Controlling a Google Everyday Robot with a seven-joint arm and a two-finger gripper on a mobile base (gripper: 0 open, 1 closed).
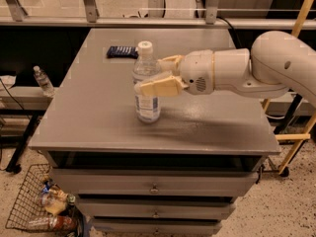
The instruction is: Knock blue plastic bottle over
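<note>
The blue plastic bottle (147, 98) stands upright near the middle of the grey table (94, 117). It is clear, with a white cap and a blue-and-white label. My gripper (149, 76) reaches in from the right at the bottle's upper body and is open. The near finger (160, 86) crosses in front of the bottle. The far finger (169, 63) lies behind it on the right. The bottle sits between the two fingers. I cannot tell whether either finger touches it.
A dark blue flat object (122, 52) lies on the table behind the bottle. A small clear bottle (43, 81) stands on a low shelf at the left. A wire basket (34, 206) with bottles sits on the floor at the lower left. Drawers run under the table.
</note>
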